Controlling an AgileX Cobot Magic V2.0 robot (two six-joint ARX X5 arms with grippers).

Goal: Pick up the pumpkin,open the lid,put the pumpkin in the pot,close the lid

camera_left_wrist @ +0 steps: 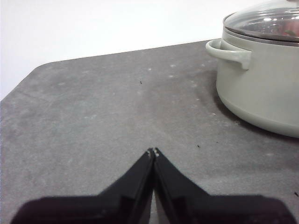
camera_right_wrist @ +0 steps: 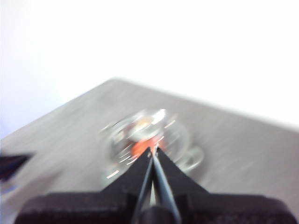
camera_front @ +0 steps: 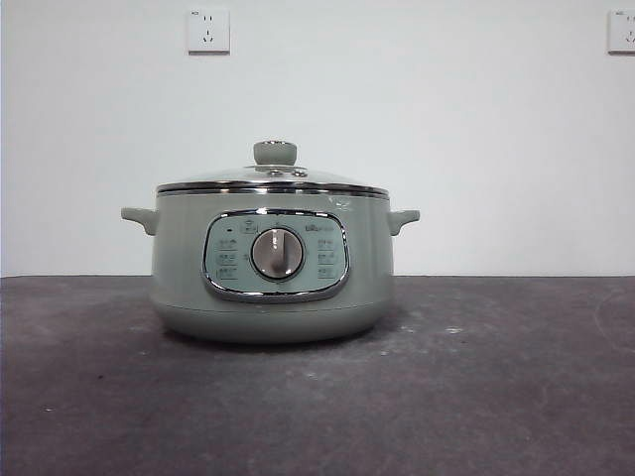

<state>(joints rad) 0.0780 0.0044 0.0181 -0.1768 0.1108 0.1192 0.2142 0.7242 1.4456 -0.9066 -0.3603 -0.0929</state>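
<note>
The sage-green pot (camera_front: pixel 273 260) stands mid-table with the glass lid (camera_front: pixel 273 178) closed on it, green knob (camera_front: pixel 275 152) on top. Through the glass an orange patch shows, the pumpkin (camera_right_wrist: pixel 140 147), inside the pot; a reddish glimpse of it (camera_left_wrist: pixel 290 29) also shows in the left wrist view. My left gripper (camera_left_wrist: pixel 153 150) is shut and empty, low over the table, apart from the pot's side handle (camera_left_wrist: pixel 229 51). My right gripper (camera_right_wrist: pixel 153 150) is shut and empty, high above and back from the pot (camera_right_wrist: pixel 149 140); that view is blurred. Neither arm shows in the front view.
The dark grey tabletop (camera_front: pixel 496 397) runs to a white wall with two sockets (camera_front: pixel 208 30). The table's far edge and a rounded corner (camera_left_wrist: pixel 37 70) lie beyond my left gripper. A dark shape (camera_right_wrist: pixel 11 163) sits at the blurred right wrist view's edge.
</note>
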